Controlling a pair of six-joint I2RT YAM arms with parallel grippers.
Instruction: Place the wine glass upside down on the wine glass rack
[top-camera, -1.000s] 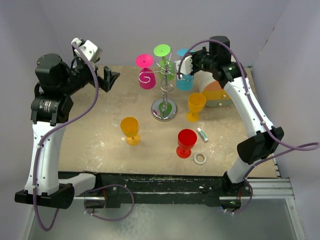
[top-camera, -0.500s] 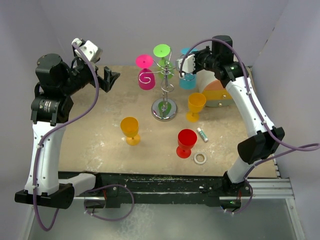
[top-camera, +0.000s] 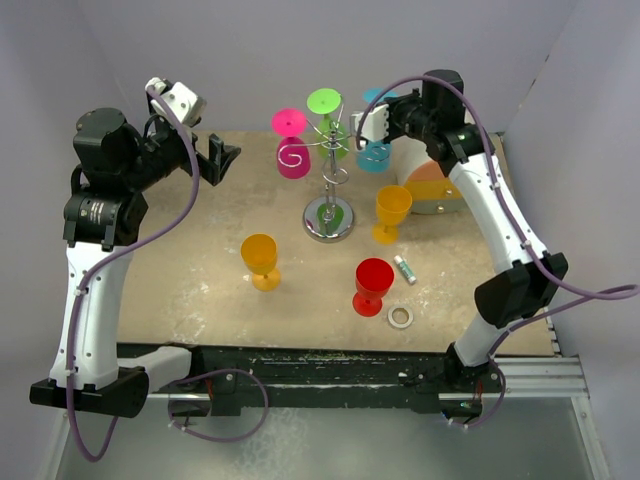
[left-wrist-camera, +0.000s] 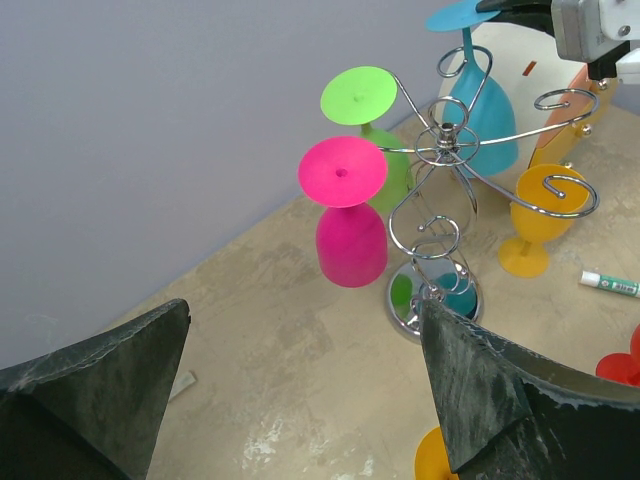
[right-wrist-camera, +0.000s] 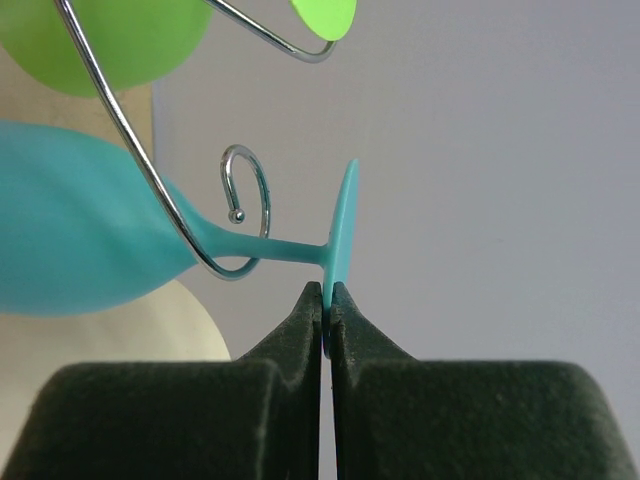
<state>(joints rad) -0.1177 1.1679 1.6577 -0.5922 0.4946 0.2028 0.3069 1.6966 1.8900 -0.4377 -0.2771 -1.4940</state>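
Note:
The teal wine glass (top-camera: 375, 156) hangs upside down at the right side of the chrome wine glass rack (top-camera: 329, 218). In the right wrist view its stem lies in a curled wire arm (right-wrist-camera: 262, 195) and my right gripper (right-wrist-camera: 327, 292) is shut on the rim of the teal wine glass's (right-wrist-camera: 85, 235) foot. From the top, the right gripper (top-camera: 372, 114) sits just above the bowl. My left gripper (top-camera: 222, 158) hovers open at the far left, well away from the rack (left-wrist-camera: 440, 150), nothing between its fingers (left-wrist-camera: 120, 390).
A pink glass (top-camera: 293, 156) and a green glass (top-camera: 330, 128) hang inverted on the rack. Two orange glasses (top-camera: 260, 258) (top-camera: 392, 211) and a red glass (top-camera: 373, 284) stand upright. A round white-and-orange box (top-camera: 436, 190), a small white tube (top-camera: 405, 268) and a ring (top-camera: 401, 317) lie at the right.
My right gripper has shifted the teal glass slightly back and to the right along the rack's arm. The left arm has not moved.

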